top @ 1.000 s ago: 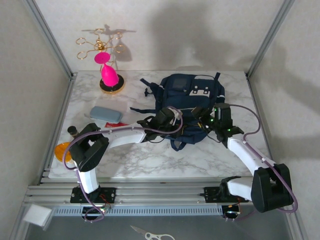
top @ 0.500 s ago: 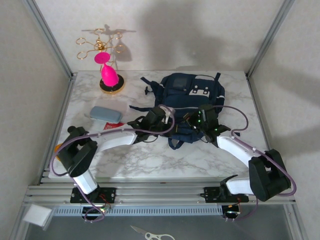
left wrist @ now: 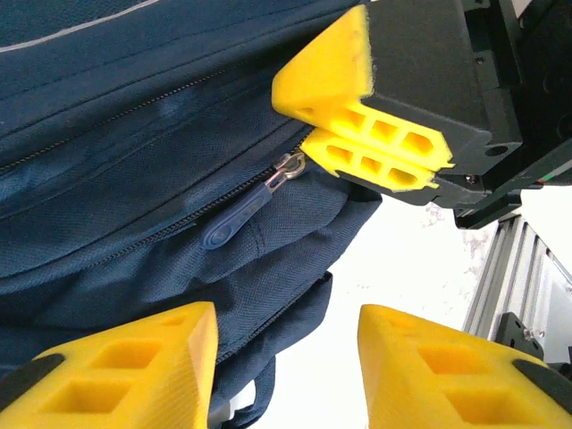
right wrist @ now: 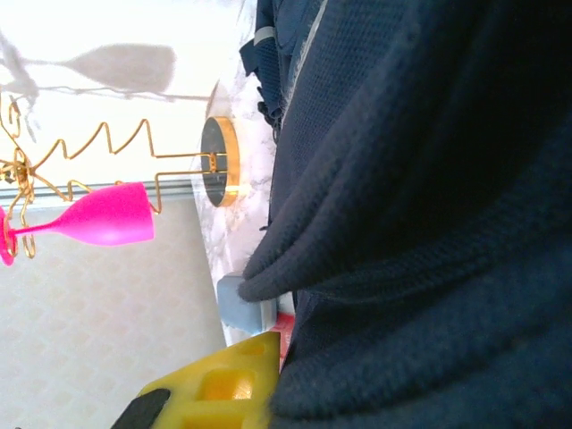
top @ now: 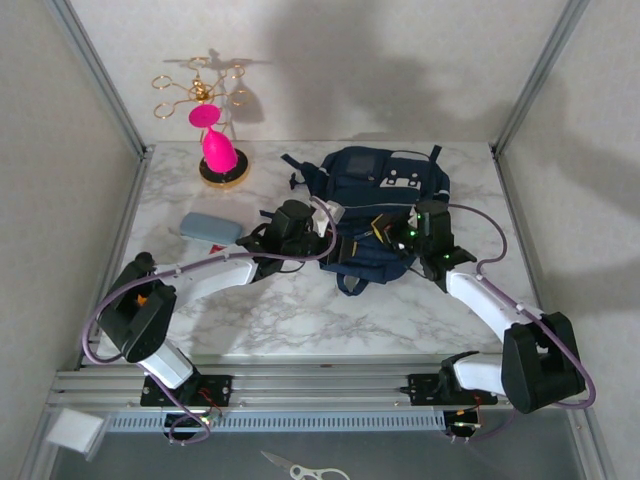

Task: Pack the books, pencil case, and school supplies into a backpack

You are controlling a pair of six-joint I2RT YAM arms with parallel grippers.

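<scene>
At mid-table on the backpack (top: pixel 385 200), right gripper (left wrist: pixel 308 125) pinches shut on its fabric just beside the zip pull (left wrist: pixel 234 223), left gripper (left wrist: pixel 286 353) hangs half open, empty, near it; best grip it squarely with fabric held taut; pencil case (top: pixel 211 228) lies left.

The left gripper (top: pixel 335 246) and right gripper (top: pixel 383 229) meet at the backpack (top: pixel 385 180), the pencil case (top: pixel 211 228) lying to its left

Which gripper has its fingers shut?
The right gripper: its fingers are pressed together beside the backpack zip, while those of the left gripper stand apart.
</scene>
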